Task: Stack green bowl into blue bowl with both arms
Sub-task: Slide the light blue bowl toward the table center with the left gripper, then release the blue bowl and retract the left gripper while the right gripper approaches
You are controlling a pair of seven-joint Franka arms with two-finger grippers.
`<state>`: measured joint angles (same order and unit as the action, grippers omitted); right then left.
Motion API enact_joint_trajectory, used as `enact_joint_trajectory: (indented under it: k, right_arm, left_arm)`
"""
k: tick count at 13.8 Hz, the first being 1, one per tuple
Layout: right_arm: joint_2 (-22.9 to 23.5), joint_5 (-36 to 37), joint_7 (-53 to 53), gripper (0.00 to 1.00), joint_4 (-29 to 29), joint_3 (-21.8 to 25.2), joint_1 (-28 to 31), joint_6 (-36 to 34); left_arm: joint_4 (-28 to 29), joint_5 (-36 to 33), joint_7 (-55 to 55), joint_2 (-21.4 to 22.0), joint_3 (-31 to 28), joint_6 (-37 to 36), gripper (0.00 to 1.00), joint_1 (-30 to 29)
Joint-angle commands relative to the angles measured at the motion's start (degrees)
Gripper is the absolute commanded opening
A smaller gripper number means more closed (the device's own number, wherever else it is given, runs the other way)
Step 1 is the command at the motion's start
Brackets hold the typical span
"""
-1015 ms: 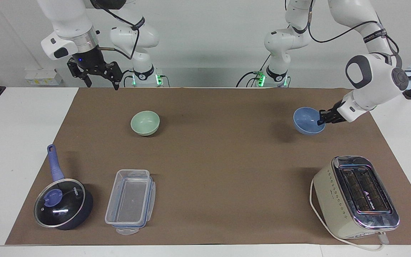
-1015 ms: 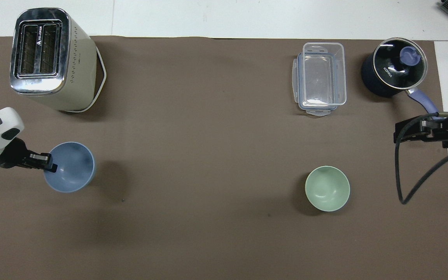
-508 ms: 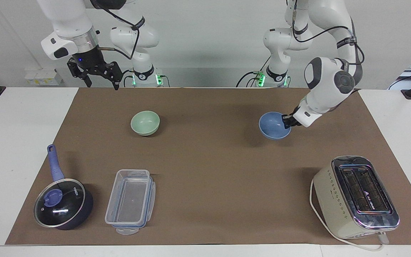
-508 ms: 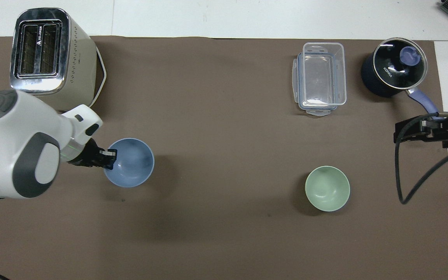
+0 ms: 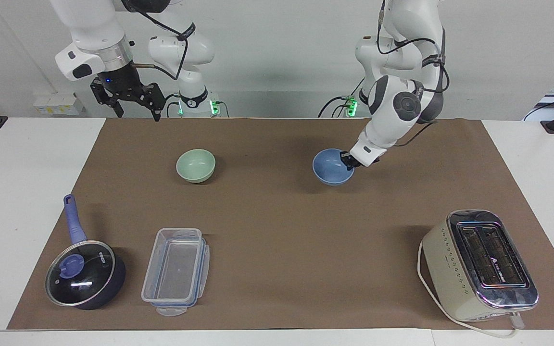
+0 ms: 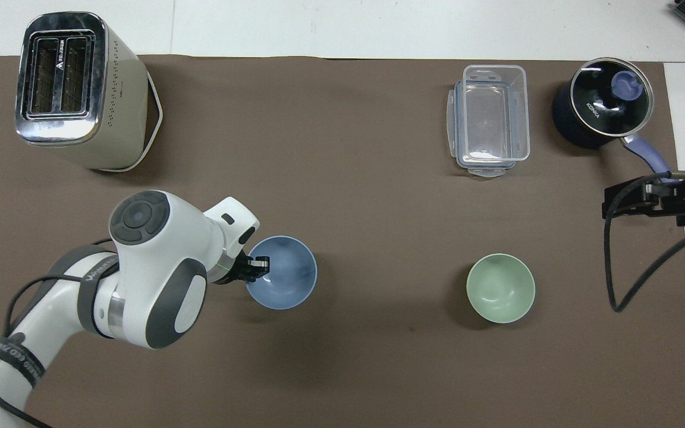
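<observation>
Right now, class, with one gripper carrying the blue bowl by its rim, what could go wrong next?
1. The left gripper pinches only one edge of the blue bowl, so it might tilt or slip free.
2. The green bowl sits untouched off to the side of the open, waiting right gripper; a rim grasp there could misjudge and tip it.

green bowl (image 5: 195,165) pale mint | blue bowl (image 5: 332,166) periwinkle | mat (image 5: 282,230) brown

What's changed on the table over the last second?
The left gripper, shut on the blue bowl, has carried it from the left arm's end toward the middle, closer to the green bowl. The green bowl and the waiting right gripper stayed put.
</observation>
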<state>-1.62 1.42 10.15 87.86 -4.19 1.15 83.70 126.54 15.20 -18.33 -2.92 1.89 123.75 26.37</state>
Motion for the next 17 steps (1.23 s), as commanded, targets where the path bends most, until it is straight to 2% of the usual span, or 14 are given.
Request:
enact_joint_trajectory:
  k: [1,2,3,4,7,11,13,15,17]
  right_arm:
    - [-1.28,-0.45,0.57,1.0,1.52,-0.38,0.7,0.59]
    - [-1.28,-0.45,0.57,1.0,1.52,-0.38,0.79,0.59]
    - [-1.28,-0.45,0.57,1.0,1.52,-0.38,0.7,0.59]
    - [-1.28,-0.45,0.48,1.0,1.52,-0.38,0.79,0.59]
    - [-1.28,-0.45,0.57,1.0,1.52,-0.38,0.7,0.59]
    - [-1.19,-0.37,0.31,1.0,1.35,-0.38,0.7,0.59]
    - [-1.19,-0.37,0.31,1.0,1.35,-0.38,0.7,0.59]
    - [-1.1,-0.45,0.48,1.0,1.26,-0.38,0.7,0.59]
    - [-1.19,-0.54,0.57,1.0,1.43,-0.38,0.7,0.59]
  left_arm:
    - [8.25,2.11,-3.28,3.18,-1.1,8.49,0.0,5.08]
    - [9.93,2.38,-4.25,3.88,-1.1,10.35,0.0,6.14]
    - [10.13,2.38,-4.69,4.07,-1.1,10.2,0.32,6.32]
    - [9.61,2.55,-4.96,3.98,-1.19,10.02,0.99,6.24]
    - [6.1,3.08,-5.31,3.98,-1.45,7.14,1.0,5.01]
    - [-4.79,2.38,-4.52,3.1,-1.54,-3.67,1.0,-1.48]
    - [-8.93,1.85,-4.0,3.1,-1.63,-6.49,1.0,-3.77]
    - [-13.05,-2.7,-1.98,2.93,-1.54,-8.6,1.0,-7.37]
    - [-17.97,-3.25,3.01,1.44,-1.81,-12.37,1.0,-10.27]
